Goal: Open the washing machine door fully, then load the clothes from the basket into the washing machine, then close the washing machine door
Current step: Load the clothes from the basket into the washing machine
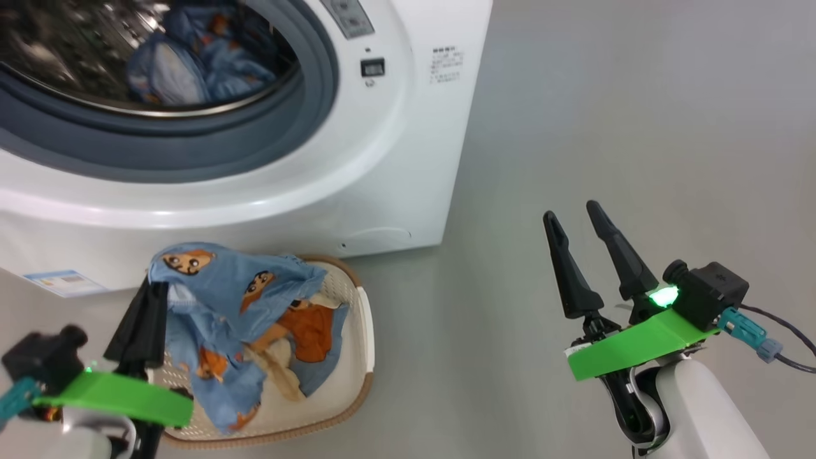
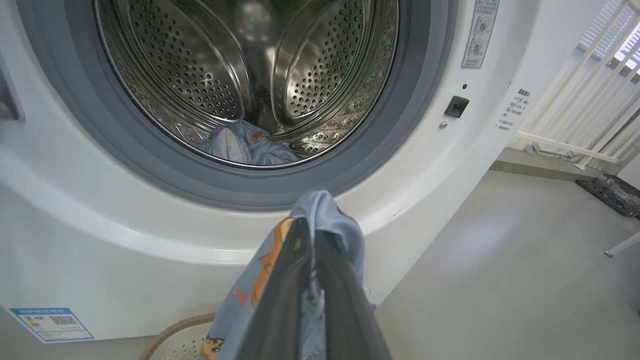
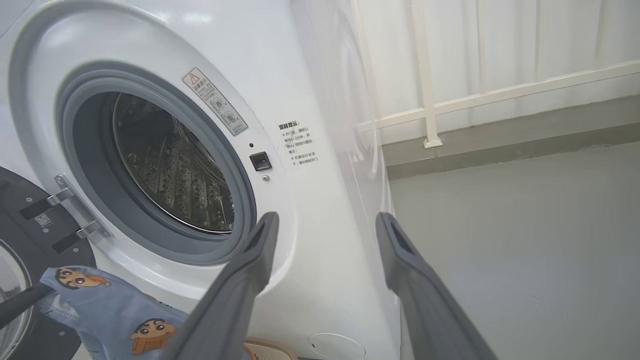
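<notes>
The washing machine (image 1: 357, 159) stands open. One light blue garment (image 1: 191, 70) lies in its steel drum (image 2: 200, 75). The glossy black door (image 3: 20, 250) is swung open on its hinge at the left of the right wrist view. The cream basket (image 1: 360, 331) sits on the floor in front of the machine. More of the clothes (image 1: 242, 299) spill out of it, blue with cartoon figures and a cream piece. My left gripper (image 1: 150, 296) is shut on a raised fold of the clothes (image 2: 325, 210), just below the drum opening. My right gripper (image 1: 571, 211) hangs open and holds nothing, off to the machine's right (image 3: 327, 220).
Bare grey floor (image 1: 637, 127) stretches to the right of the machine. A white railing (image 3: 500, 90) runs along the back wall. A blue energy sticker (image 2: 50, 324) marks the machine's lower left front. The door latch socket (image 2: 456, 106) sits right of the gasket.
</notes>
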### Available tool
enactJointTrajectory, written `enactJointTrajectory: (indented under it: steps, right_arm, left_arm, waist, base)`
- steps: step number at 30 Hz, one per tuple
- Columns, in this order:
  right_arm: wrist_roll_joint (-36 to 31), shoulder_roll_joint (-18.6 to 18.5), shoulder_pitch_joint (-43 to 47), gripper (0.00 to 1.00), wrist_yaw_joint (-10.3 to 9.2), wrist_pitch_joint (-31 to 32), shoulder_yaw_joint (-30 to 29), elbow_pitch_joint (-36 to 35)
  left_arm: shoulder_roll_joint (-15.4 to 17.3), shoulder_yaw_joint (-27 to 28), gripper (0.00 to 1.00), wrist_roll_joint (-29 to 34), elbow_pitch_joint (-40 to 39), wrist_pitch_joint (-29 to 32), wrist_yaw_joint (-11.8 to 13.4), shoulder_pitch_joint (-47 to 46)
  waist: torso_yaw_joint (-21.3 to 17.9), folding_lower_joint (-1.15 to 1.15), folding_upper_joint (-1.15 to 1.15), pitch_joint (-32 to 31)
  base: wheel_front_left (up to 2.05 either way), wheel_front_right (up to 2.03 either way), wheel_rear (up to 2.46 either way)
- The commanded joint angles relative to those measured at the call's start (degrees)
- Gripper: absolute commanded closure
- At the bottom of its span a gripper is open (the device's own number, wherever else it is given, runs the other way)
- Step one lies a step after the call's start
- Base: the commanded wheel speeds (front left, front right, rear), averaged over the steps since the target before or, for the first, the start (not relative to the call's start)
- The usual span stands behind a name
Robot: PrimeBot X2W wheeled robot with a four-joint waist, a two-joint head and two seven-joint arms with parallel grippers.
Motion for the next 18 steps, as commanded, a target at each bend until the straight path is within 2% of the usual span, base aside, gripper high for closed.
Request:
enactJointTrajectory:
  steps: [1,8,18]
  right_arm:
    - [0.1,0.0,0.8,0.0,0.52,-0.3,1.3,-1.3]
    - [0.3,-0.4,2.0,0.0,0.52,-0.3,1.0,-1.3]
    - [0.4,-1.2,3.3,0.0,0.52,-0.3,0.7,-1.1]
  left_arm:
    - [1.3,3.2,1.0,1.1,-2.6,-0.7,0.2,1.0]
    - [-0.2,6.2,1.0,4.5,-10.2,-0.7,1.1,6.2]
    - [-1.5,6.8,1.0,5.9,-16.0,-0.7,2.3,8.3]
  waist:
    - [1.3,0.0,0.0,-2.4]
    - [2.3,0.0,0.0,-3.5]
    - [3.8,0.0,0.0,-4.9]
  base:
    - [0.0,0.0,0.0]
    - [0.0,0.0,0.0]
    - [0.0,0.0,0.0]
